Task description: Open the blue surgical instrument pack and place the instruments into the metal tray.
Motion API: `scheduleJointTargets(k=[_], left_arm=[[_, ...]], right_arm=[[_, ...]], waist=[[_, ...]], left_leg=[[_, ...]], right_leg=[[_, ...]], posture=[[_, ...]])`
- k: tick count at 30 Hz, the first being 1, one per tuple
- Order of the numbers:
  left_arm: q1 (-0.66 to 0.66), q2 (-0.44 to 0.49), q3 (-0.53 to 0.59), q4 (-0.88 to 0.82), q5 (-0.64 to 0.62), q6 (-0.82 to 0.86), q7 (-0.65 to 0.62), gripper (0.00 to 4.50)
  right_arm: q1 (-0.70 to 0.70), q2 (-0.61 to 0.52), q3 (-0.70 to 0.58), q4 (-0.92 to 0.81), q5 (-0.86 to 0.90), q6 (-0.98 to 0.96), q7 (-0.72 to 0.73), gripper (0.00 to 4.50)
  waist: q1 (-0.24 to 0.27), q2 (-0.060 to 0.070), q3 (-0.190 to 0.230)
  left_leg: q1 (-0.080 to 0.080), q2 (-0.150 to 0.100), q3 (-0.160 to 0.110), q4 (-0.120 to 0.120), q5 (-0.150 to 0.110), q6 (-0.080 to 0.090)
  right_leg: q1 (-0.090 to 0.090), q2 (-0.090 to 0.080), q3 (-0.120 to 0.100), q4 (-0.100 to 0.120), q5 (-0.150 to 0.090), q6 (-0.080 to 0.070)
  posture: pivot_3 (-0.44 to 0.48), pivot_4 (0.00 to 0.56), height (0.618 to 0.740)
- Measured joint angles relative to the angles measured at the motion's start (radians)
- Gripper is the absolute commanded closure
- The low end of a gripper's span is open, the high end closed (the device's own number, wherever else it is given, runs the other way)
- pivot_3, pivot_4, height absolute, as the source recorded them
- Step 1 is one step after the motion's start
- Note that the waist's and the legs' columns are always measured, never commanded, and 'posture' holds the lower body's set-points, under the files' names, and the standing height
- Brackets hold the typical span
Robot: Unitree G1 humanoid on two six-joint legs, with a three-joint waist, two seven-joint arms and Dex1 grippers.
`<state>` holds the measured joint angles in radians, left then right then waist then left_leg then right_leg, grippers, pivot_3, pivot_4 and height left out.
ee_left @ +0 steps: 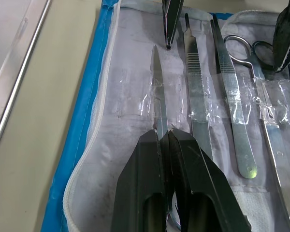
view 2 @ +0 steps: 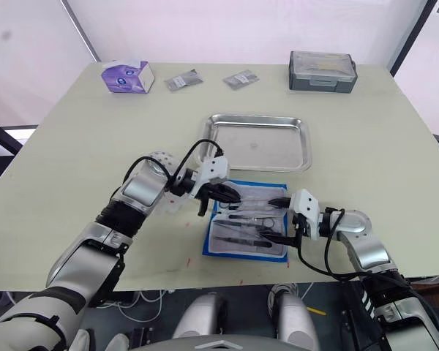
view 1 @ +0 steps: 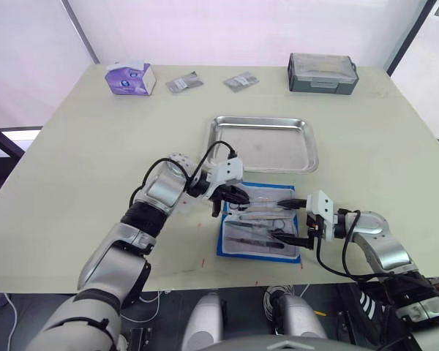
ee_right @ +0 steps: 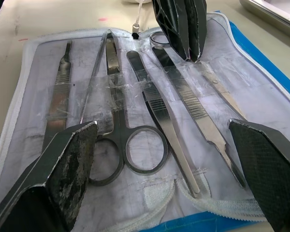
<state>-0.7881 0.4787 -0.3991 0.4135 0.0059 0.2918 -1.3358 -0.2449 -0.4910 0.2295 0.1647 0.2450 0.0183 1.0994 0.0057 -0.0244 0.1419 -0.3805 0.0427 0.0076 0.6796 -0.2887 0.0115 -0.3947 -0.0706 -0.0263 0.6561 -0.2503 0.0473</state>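
Observation:
The blue surgical instrument pack (view 1: 238, 238) lies open on the table just in front of the metal tray (view 1: 263, 146), its grey-white lining up. Several silver instruments lie in it under clear straps: scissors (ee_right: 130, 150), tweezers (ee_right: 179, 96) and straight tools. My left gripper (view 1: 238, 196) is over the pack's far left part, shut on a thin pointed instrument (ee_left: 158, 87) whose tip sticks out beyond the fingertips (ee_left: 154, 145). Over the pack's right side my right gripper (view 1: 289, 219) stands open, its fingers (ee_right: 72, 159) spread wide above the ring handles. The tray holds nothing.
A dark grey lidded box (view 1: 322, 73) stands at the back right. A purple carton (view 1: 130, 78) sits at the back left, with two grey foil packets (view 1: 184, 82) (view 1: 241, 81) between them. The pack lies close to the table's near edge.

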Motion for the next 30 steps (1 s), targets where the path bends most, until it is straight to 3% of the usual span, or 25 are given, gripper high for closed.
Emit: scheduleJointTargets(k=[16, 30], left_arm=[[-0.074, -0.007, -0.038, -0.076, 0.012, 0.176, -0.034, 4.47], [-0.109, 0.059, -0.077, -0.129, 0.025, 0.235, -0.073, 4.47]], right_arm=[[0.001, 0.008, -0.001, 0.000, 0.000, 0.000, -0.004, 0.00], [-0.001, 0.018, -0.001, 0.000, -0.003, 0.000, -0.007, 0.00]], waist=[[-0.008, 0.000, 0.000], [-0.016, 0.000, 0.001]], left_leg=[[0.000, 0.000, 0.000, 0.000, 0.000, 0.000], [-0.001, 0.000, -0.001, 0.000, 0.000, 0.000]], right_leg=[[0.000, 0.000, 0.000, 0.000, 0.000, 0.000], [-0.001, 0.000, 0.000, 0.000, -0.001, 0.000]], posture=[[0.000, 0.150, 0.727], [0.000, 0.150, 0.727]])
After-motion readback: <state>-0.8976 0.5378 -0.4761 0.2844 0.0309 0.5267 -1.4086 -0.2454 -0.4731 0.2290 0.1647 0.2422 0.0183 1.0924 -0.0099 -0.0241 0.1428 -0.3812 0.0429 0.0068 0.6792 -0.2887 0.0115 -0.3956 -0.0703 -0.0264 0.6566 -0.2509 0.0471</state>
